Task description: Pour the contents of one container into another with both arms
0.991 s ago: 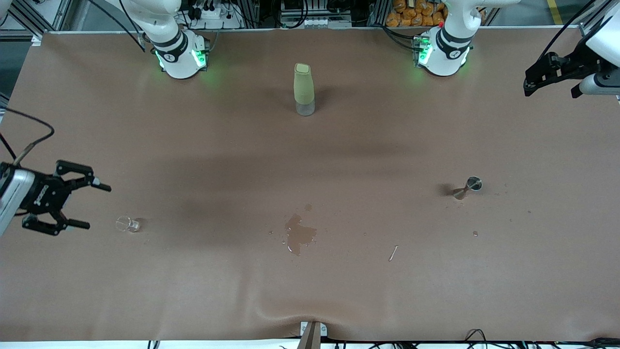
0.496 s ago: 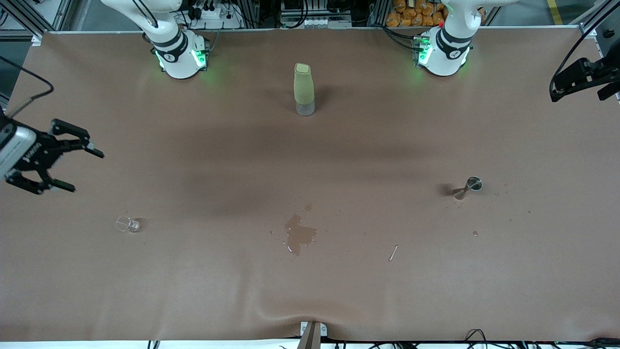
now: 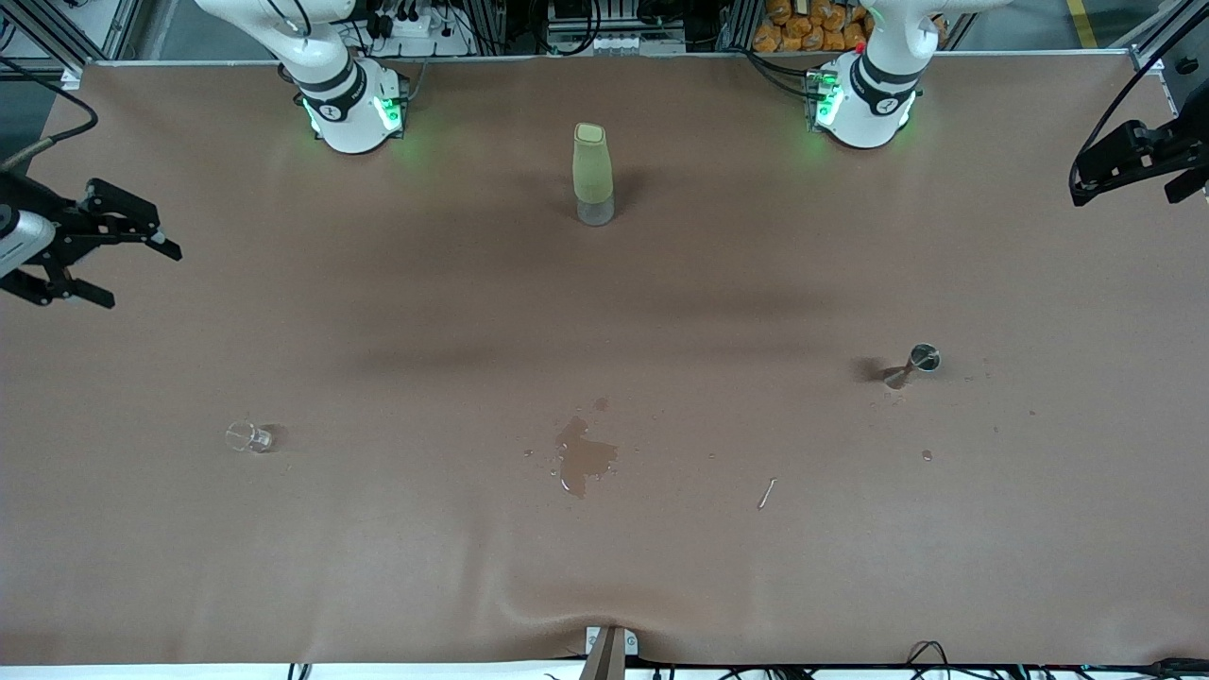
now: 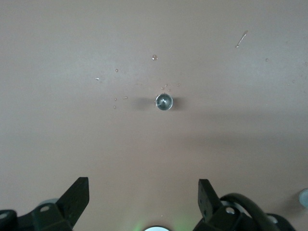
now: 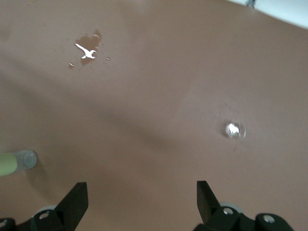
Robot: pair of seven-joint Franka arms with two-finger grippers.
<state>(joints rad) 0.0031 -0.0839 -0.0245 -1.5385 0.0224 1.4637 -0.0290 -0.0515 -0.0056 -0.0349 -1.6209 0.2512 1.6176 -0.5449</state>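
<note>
Green bottle (image 3: pixel 592 173) missing from left-wrist view

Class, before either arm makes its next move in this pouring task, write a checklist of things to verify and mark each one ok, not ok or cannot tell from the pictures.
1. Left gripper open and empty, over the table's edge at the left arm's end: ok.
2. Right gripper open and empty, over the table's edge at the right arm's end: ok.
3. Green bottle upright, between the arm bases: ok.
4. Small clear cup free of both grippers, toward the right arm's end: ok.
5. Metal cup upright, toward the left arm's end: ok; contents: cannot tell.
6. Table dry: not ok, a wet patch lies nearer the camera than the bottle.
</note>
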